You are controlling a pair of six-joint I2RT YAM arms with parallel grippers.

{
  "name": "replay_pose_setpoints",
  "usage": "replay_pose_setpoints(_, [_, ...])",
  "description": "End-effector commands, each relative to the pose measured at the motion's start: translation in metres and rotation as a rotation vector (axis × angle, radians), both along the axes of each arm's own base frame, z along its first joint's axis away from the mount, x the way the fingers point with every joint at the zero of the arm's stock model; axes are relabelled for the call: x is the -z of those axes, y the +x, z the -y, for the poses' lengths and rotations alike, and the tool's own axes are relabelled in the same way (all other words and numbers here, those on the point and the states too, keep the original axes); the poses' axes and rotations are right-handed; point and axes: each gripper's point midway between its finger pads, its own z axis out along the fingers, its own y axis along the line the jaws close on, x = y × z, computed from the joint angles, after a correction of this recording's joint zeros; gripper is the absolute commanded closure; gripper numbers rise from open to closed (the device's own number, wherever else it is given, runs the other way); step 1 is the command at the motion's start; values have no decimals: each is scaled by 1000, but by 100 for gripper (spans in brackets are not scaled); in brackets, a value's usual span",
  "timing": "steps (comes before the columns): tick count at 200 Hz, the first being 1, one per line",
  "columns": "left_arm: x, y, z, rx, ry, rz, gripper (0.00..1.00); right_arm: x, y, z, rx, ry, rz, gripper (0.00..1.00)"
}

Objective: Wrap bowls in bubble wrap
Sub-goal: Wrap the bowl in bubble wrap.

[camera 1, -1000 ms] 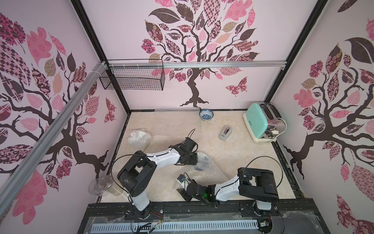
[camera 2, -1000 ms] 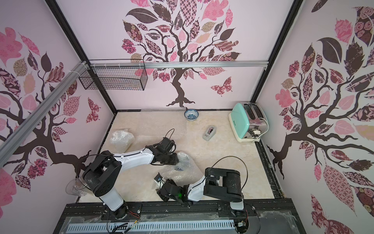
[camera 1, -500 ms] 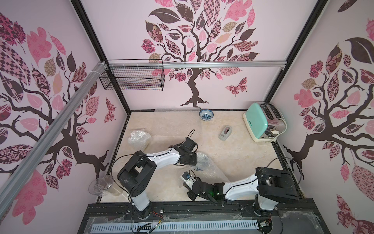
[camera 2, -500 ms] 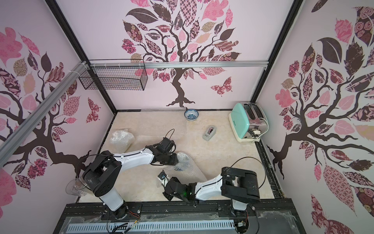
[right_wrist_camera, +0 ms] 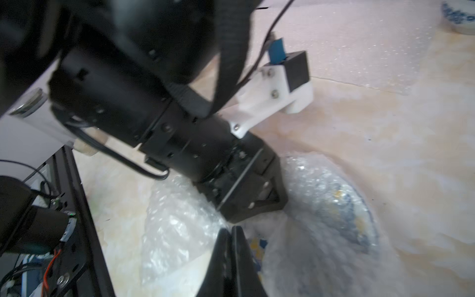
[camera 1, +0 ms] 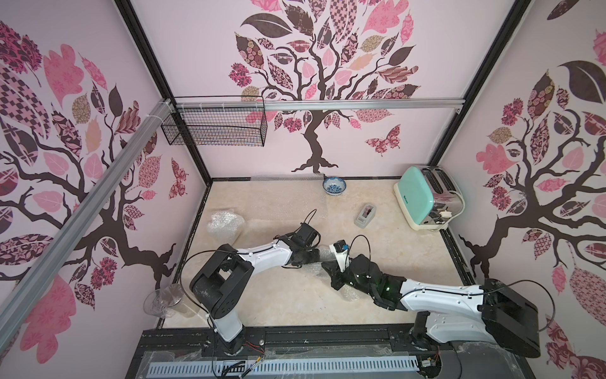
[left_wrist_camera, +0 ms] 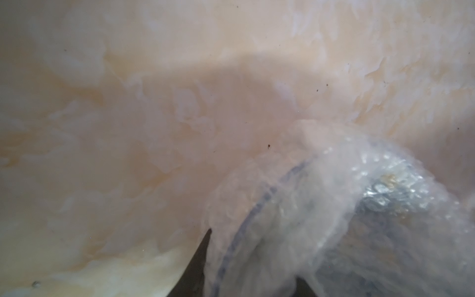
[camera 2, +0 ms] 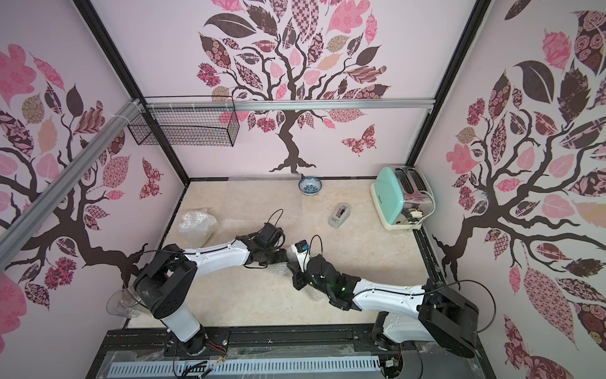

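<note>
Bowl (right_wrist_camera: 341, 205): blue and yellow pattern seen through the film; set on the tabletop (camera 1: 285, 305) near its front middle, between the two arms.
Bubble wrap (right_wrist_camera: 174, 218): crumpled over and around it, spread towards the front edge.
Left gripper (right_wrist_camera: 253, 214): lowered onto the covered rim; fingers (left_wrist_camera: 198, 257) are clamped on rim and film together.
Right gripper (right_wrist_camera: 231, 239): fingers are pressed tight together, tips at the film; whether a fold is pinched cannot be told.
Second bowl (camera 1: 334, 187): left unwrapped at the back wall, beside a flat sheet (camera 1: 285, 200).
Wrapped bundle (camera 1: 226, 224): placed at the left side.
Toaster (camera 1: 423, 197), tape dispenser (camera 1: 365, 215): set well apart, right rear.
</note>
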Motion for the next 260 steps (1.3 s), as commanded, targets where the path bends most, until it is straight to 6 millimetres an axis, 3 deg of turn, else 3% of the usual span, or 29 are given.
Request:
replay_pose_setpoints(1, [5,-7,-9,9,40,-17,68,-5,10,6,30,-1,-2,100])
replay_pose_setpoints(59, [-1,-6,-3,28,11,-6,69,14,37,19,117,-36,-47,100])
replay_pose_setpoints(106, [-1,-8,1,51,-3,-10,69,24,72,20,191,-50,-123,100])
replay_pose_setpoints(161, [-12,-16,2,77,-42,26,67,64,87,14,199,-102,-216,100])
replay_pose_setpoints(185, [-15,-19,-4,51,-43,36,55,73,86,12,192,-100,-241,100])
replay_pose_setpoints(212, [-34,-21,-11,15,-121,81,43,74,86,12,187,-93,-246,100])
replay_pose_setpoints(243, [-60,-28,-26,-8,-197,134,38,70,84,8,167,-72,-255,100])
replay_pose_setpoints(260, [-75,-39,-21,46,-263,169,35,68,84,6,161,-67,-256,100])
